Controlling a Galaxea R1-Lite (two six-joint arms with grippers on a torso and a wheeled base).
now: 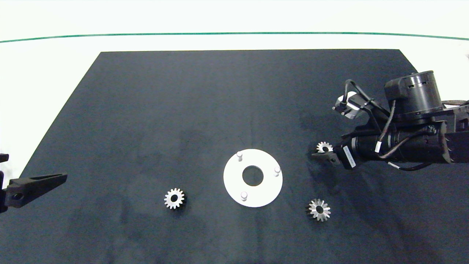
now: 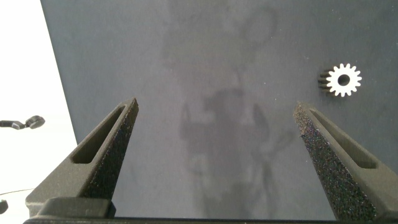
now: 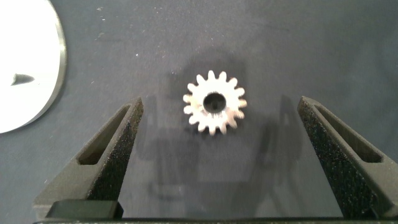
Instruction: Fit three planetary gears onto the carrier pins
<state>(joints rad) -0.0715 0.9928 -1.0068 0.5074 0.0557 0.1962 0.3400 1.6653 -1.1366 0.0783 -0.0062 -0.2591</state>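
Note:
A flat white disc (image 1: 234, 183) with a large centre hole lies on the dark mat, and three carrier pins (image 1: 239, 155) (image 1: 277, 169) (image 1: 244, 195) stand on it, all bare. One planetary gear (image 1: 324, 147) lies on the mat right of the disc. My right gripper (image 1: 321, 151) hangs over it, open; in the right wrist view the gear (image 3: 214, 103) sits between the spread fingers (image 3: 115, 149), touched by neither. A second gear (image 1: 174, 198) lies left of the disc, a third (image 1: 319, 209) at its lower right. My left gripper (image 1: 55, 179) is open at the left edge.
The dark mat (image 1: 183, 110) covers most of the white table. In the left wrist view, the left gear (image 2: 343, 80) lies off to the right of the open left gripper (image 2: 216, 106). The disc's rim (image 3: 25, 68) shows beside the right gripper (image 3: 219, 106).

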